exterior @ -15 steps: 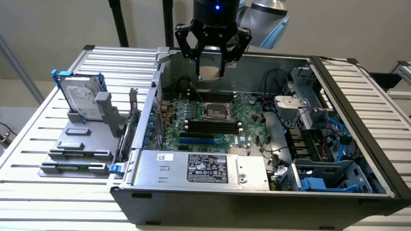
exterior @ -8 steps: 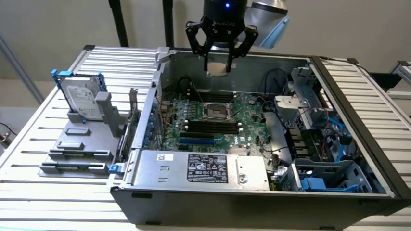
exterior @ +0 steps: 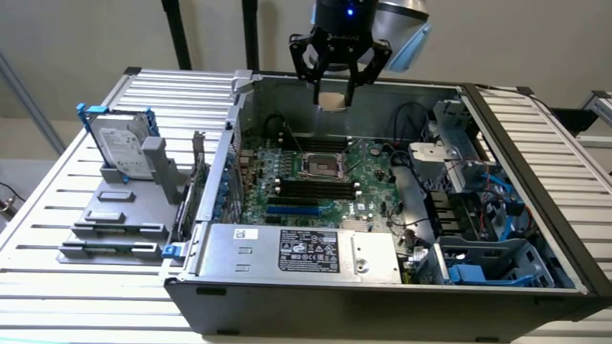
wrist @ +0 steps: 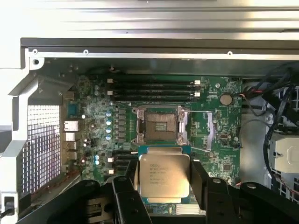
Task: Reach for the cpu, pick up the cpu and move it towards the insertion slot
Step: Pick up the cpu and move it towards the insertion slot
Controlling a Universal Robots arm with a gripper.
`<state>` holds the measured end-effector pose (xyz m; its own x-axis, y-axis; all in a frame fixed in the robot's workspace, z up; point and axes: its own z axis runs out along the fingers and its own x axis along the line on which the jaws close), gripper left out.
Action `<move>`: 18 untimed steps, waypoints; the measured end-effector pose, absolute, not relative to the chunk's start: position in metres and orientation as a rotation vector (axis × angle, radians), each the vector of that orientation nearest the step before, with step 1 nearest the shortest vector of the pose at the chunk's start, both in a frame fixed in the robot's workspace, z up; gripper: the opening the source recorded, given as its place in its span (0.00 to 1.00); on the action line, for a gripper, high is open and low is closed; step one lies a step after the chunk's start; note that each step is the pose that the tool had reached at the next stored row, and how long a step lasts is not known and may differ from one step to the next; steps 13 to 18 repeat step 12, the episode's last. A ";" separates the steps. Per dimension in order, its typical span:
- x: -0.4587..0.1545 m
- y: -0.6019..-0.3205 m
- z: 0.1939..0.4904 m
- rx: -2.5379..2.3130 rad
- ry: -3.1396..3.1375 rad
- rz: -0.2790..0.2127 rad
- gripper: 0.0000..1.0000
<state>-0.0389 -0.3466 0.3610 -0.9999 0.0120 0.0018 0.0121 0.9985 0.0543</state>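
Note:
My gripper point(exterior: 334, 99) hangs above the open computer case, shut on the cpu point(exterior: 332, 101), whose top looks pale tan to the exterior camera. In the wrist view the cpu point(wrist: 164, 175) shows its silver-grey printed top, clamped between the two black fingers point(wrist: 200, 182). The insertion slot point(exterior: 322, 166) is a square socket with a shiny metal frame and a dark centre on the green motherboard, below the gripper. In the wrist view the insertion slot point(wrist: 160, 125) lies just beyond the held chip, apart from it.
Long black memory slots point(exterior: 311, 188) run beside the socket. A silver hard drive point(exterior: 122, 147) in a blue frame stands on a grey rack at the exterior view's left. The power supply point(exterior: 301, 252) fills the case front; cables and blue drive bays point(exterior: 478, 236) crowd the right.

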 end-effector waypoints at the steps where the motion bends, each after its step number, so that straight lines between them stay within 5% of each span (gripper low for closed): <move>1: -0.038 -0.345 0.360 -0.019 -3.139 -0.085 0.54; 18: -0.036 -0.336 0.359 -0.019 -3.139 -0.085 0.54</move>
